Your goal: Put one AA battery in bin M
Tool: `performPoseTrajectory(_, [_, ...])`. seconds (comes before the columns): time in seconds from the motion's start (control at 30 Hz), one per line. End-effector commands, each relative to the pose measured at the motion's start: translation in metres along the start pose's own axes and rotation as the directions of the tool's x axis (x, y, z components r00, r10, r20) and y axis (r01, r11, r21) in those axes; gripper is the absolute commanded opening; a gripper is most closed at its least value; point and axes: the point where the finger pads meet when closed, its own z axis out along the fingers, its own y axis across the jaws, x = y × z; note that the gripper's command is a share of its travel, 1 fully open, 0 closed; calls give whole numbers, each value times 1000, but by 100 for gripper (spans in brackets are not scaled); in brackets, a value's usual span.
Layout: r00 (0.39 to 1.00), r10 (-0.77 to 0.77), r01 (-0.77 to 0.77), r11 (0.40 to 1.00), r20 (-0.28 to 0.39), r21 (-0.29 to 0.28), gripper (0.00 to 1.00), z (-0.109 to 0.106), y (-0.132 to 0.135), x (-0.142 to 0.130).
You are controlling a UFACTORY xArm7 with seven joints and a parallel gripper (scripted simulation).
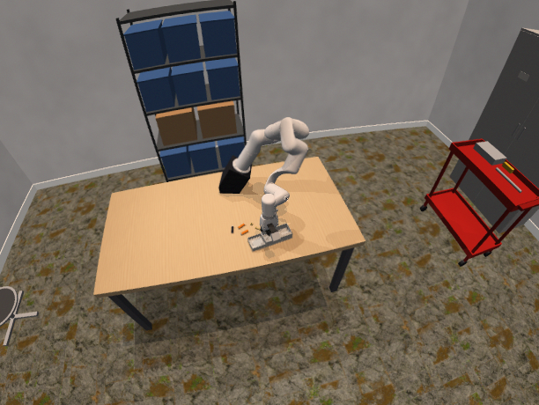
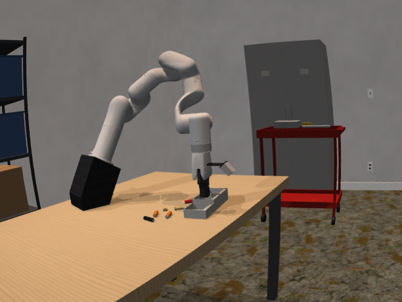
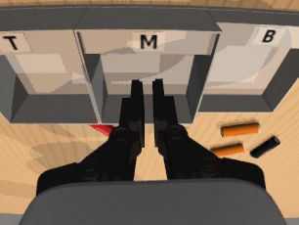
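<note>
White arm [image 2: 138,90] rising from black base [image 2: 93,187], arching up, folding down to vertical wrist [image 2: 200,131]. Gripper [image 3: 148,95] pointing straight down, black fingers nearly together with a thin gap between, nothing visible held. Small grey camera block [image 2: 227,167] sticking out sideways from wrist on a short black bracket

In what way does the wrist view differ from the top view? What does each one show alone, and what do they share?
Only the wrist view shows the letters T, M and B on the bins, and the gripper shut on nothing above bin M. Only the top view shows the whole arm, its black base, the shelf rack and the red cart. Both show two orange batteries and a black one lying on the table beside the bins.
</note>
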Motion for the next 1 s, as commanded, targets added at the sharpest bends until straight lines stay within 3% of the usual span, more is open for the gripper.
performPoseTrajectory(0.0, [1000,1,-1,1000,-5,-2,7,-18,1,2])
performPoseTrajectory(0.2, [1000,1,-1,1000,-5,-2,7,-32,1,2])
performPoseTrajectory(0.4, [1000,1,-1,1000,-5,-2,7,-32,1,2])
performPoseTrajectory(0.97, [1000,1,-1,1000,-5,-1,7,-32,-74,6])
